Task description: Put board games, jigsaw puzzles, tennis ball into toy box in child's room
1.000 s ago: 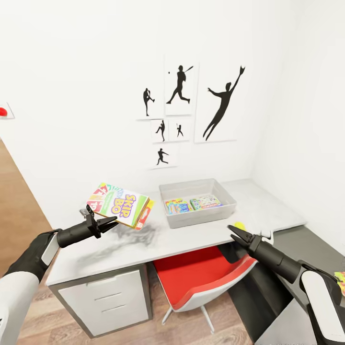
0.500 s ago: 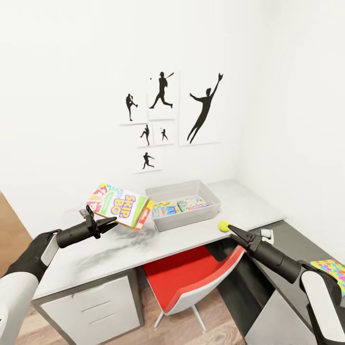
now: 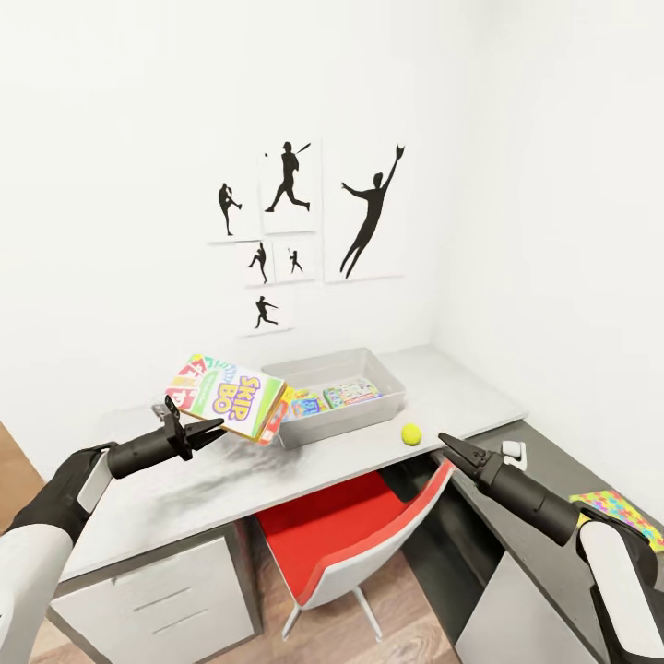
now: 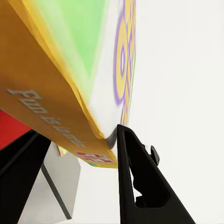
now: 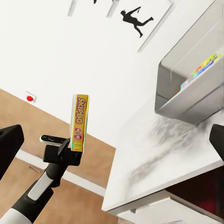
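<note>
One "SKIP BO" box (image 3: 228,397) clamped in left gripper (image 3: 205,430); right gripper (image 3: 449,445) open, empty

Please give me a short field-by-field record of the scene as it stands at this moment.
left gripper: shut on the SKIP BO box, held above the table
right gripper: open, holding nothing, over the table's near edge
toy box: on the table, with colourful flat items inside
tennis ball: on the table, near the toy box
jigsaw puzzle: on the lower dark desk
red chair: tucked under the table
</note>
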Available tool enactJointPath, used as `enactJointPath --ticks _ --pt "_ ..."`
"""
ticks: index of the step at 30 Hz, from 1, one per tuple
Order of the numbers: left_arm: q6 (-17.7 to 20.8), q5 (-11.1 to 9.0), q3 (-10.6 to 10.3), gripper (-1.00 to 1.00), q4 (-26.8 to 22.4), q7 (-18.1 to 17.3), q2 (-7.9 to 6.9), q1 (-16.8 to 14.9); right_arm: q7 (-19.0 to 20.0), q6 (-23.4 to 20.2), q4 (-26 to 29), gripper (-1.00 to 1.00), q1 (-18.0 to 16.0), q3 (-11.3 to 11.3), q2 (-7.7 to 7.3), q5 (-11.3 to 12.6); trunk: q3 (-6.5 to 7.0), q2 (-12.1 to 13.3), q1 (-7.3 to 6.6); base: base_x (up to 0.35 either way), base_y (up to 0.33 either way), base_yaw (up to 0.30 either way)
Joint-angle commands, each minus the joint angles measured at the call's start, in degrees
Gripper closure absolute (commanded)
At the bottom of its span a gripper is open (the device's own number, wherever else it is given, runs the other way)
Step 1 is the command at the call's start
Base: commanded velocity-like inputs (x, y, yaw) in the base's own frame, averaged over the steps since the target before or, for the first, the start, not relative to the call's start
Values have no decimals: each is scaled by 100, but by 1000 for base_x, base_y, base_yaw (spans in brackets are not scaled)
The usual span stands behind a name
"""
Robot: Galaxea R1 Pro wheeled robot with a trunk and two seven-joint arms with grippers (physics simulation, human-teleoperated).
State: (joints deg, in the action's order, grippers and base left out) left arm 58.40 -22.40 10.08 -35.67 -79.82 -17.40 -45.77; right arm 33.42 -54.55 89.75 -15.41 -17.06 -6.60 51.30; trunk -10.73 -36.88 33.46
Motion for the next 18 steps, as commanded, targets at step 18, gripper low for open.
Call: enactJointPath --ticks 18 --pt "52 -10 3 100 79 -9 -9 -3 33 -30 -2 -100 -6 -8 -8 -14 -9 -8 2 96 -68 0"
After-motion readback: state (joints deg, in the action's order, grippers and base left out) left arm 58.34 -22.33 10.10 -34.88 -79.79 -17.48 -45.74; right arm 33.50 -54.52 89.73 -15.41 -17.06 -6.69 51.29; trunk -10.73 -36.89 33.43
